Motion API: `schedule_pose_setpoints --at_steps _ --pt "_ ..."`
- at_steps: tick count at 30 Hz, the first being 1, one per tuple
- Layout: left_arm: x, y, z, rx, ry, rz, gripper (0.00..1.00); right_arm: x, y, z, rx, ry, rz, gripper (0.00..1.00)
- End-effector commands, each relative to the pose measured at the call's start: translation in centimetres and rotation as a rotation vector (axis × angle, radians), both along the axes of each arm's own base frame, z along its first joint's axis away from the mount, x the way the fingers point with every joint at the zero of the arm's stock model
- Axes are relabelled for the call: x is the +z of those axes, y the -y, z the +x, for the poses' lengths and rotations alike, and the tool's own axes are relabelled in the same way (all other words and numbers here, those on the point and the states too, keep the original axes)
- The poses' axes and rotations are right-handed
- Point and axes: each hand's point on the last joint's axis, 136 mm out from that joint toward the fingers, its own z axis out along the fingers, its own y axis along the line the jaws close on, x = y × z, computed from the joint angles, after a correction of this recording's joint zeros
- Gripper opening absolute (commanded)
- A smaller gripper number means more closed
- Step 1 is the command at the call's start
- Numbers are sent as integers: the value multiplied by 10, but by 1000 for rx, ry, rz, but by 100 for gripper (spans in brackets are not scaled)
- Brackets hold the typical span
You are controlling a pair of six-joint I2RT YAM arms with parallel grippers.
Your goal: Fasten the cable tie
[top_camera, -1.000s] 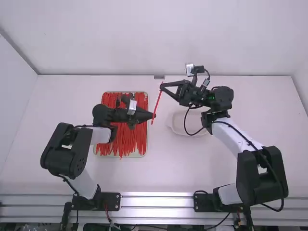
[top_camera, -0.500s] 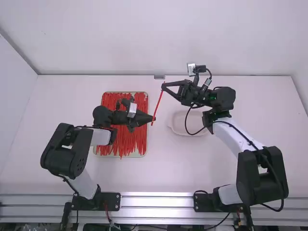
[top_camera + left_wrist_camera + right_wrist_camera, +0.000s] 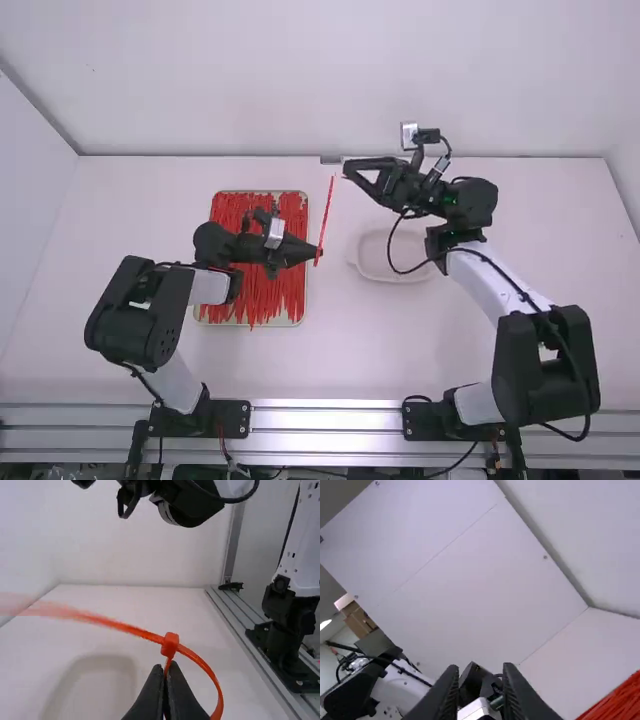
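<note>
Cable tie [image 3: 170,642]: tail through head, 1 loop | left gripper [image 3: 165,666]: clamped on tie beside head | right gripper [image 3: 480,667]: tail released, drawn back, fingers spread | task: fastening likely done

The two arms I'm driving share one build. The left arm [image 3: 178,378] and the right arm [image 3: 487,283] each have white tube links between bulky black joint housings, and each stands on a black base plate [image 3: 215,418]. The left gripper [image 3: 163,670] ends in slim, tapered matte-black fingers [image 3: 150,700], while those on the right gripper [image 3: 480,669] look broader. A small pale camera box [image 3: 409,131] sits on the right wrist, with a thin black cable [image 3: 386,250] looping below it.
</note>
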Motion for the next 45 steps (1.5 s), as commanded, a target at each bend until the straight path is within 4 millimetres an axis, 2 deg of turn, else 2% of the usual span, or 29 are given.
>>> schedule_pose_setpoints --at_steps 1,4,7,12,20,25,31,38,45 --pt "1 -4 7 41 4 -10 1 16 9 -4 4 30 -1 28" --pt "8 -11 16 64 22 -14 1 10 20 -4 19 23 -35 30" --pt "20 -16 26 72 3 -21 2 3 28 -7 45 12 -68 42" --pt "35 -19 32 50 41 -15 1 -3 29 -14 86 14 -103 49" --pt "75 -15 45 21 84 -24 1 -7 18 -22 132 12 -117 50" --pt "99 -13 48 -12 95 -16 1 -19 0 -20 143 0 -131 50" --pt "108 1 39 -65 114 -12 1 -24 -14 -12 97 -16 -121 53" --pt "106 5 35 -85 118 -8 1 -19 -29 -15 89 -4 -98 53" --pt "106 11 33 -95 131 -14 1 -17 -39 -18 85 -6 -84 47"
